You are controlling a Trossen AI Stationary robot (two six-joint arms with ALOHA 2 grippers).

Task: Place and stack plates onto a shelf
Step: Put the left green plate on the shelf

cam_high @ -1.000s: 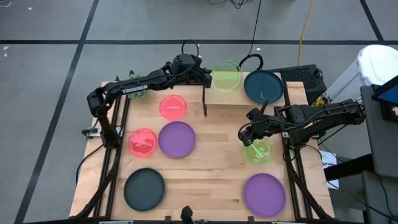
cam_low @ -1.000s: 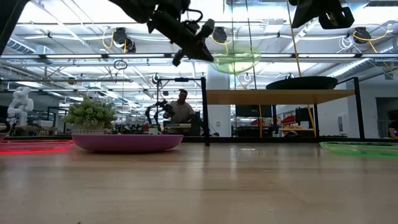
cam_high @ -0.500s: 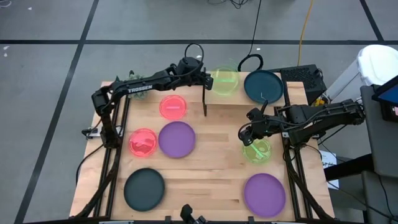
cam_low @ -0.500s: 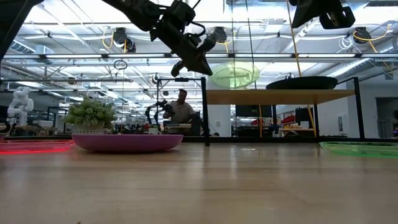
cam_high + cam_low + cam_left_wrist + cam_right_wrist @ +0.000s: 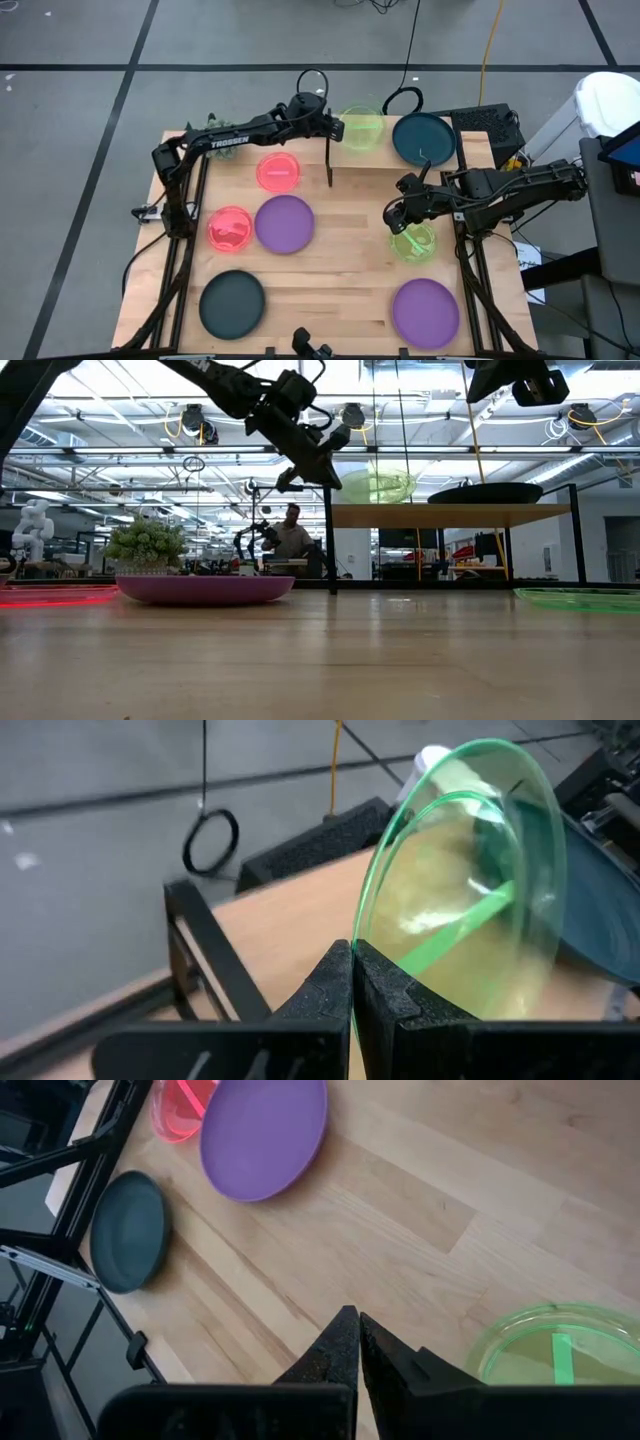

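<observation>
High view: left tool (image 5: 337,127) pinches a green plate (image 5: 362,129) above the shelf (image 5: 390,150).

Green plate (image 5: 361,129) tilted above shelf (image 5: 450,515), beside teal plate (image 5: 423,138).

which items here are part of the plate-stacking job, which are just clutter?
Job:
- shelf, teal plate on it
- green plate in left gripper
- remaining plates on table
- right gripper, shut, empty

Clutter:
- plant
- cable loop on floor
</observation>
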